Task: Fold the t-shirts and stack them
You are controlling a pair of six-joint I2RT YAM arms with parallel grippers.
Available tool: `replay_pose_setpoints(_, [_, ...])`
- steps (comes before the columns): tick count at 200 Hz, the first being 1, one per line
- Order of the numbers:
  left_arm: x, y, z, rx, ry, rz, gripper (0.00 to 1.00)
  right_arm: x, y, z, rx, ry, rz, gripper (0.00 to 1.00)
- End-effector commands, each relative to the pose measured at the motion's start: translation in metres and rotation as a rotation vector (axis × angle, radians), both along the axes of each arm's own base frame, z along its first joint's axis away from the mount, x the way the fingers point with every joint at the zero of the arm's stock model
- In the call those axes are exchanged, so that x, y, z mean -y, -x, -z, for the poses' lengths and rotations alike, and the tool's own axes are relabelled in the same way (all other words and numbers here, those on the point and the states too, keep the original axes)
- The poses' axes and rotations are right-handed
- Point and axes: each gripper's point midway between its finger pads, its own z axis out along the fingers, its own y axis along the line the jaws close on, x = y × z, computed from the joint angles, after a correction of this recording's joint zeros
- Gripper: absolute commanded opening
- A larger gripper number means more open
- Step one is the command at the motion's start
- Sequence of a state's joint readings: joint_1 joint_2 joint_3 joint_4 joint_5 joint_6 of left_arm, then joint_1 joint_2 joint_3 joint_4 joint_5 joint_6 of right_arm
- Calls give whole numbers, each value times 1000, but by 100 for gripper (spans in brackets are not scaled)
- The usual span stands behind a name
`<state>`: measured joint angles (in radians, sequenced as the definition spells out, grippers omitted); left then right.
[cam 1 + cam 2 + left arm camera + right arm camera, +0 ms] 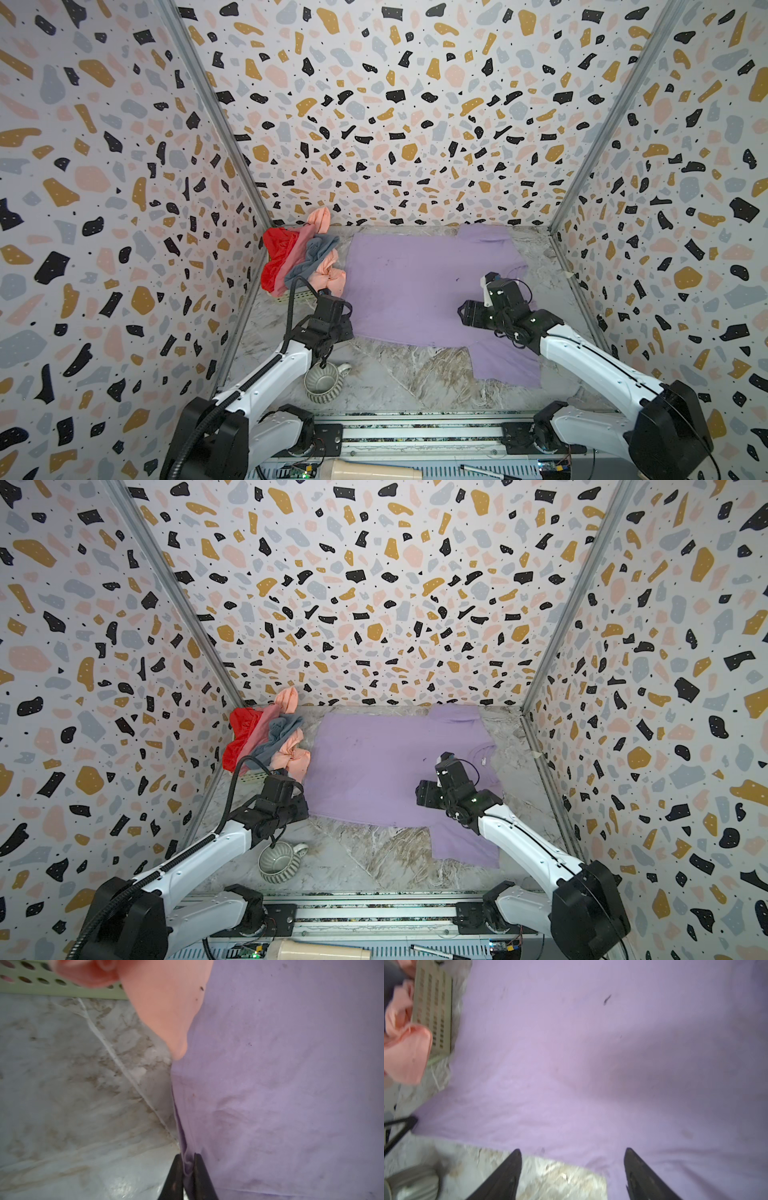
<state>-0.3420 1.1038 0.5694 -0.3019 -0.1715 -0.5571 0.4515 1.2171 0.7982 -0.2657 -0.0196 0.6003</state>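
Observation:
A lilac t-shirt [415, 286] [374, 762] lies spread flat on the marble table, its small white neck label [483, 761] toward the right. My left gripper [348, 330] [188, 1155] sits at the shirt's near left corner, its jaws pinched narrowly on a fold of the lilac hem [187, 1163]. My right gripper [463, 311] [573, 1150] hovers open over the shirt's near edge beside the near sleeve, with nothing between its fingers. Red [278, 257], dusty pink [297, 253], grey-blue [316, 253] and peach [330, 276] t-shirts are heaped at the back left.
The heap rests in a pale green perforated basket [293, 296] [62, 989] against the left wall. A ribbed grey-green mug [322, 382] [411, 1184] stands near the front, under the left arm. Patterned walls close in three sides. A metal rail [415, 432] runs along the front.

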Motion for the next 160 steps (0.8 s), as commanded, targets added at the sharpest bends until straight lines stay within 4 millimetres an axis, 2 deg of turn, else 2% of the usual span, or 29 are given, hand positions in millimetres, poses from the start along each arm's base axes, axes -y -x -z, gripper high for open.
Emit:
replay_pose_setpoints(1, [-19,0,-20,43,-85,-92,23,24,-44,-26,124,13,35,77])
replay_pose_setpoints(18, [-22,1,-32,68,-108,-108,35,51,-67,-30,137,28,92,77])
replay_pose_setpoints(37, [-9,-8,-52,126,-60,-81,43,67,-84,-27,136,13,121,77])
replay_pose_setpoints(56, [18,-24,-65,175,22,6,47,74,-99,-22,135,-6,128,77])
replay_pose_setpoints(83, [72,-52,-67,196,164,202,54,78,-117,-4,108,-30,134,77])
replay_pose_setpoints(105, [100,-84,-73,248,219,271,59,82,-140,3,129,-95,131,77])
replay_pose_setpoints(120, [111,-112,-78,275,212,280,60,83,-159,7,136,-136,128,77])
replay_pose_setpoints(121, [112,-114,-73,265,207,281,60,83,-160,7,136,-139,126,77])
replay_pose_setpoints(125, [115,-122,-78,281,203,287,61,82,-166,9,139,-148,120,77])
replay_pose_setpoints(160, [131,-191,-55,245,148,273,62,73,-206,24,142,-186,69,76])
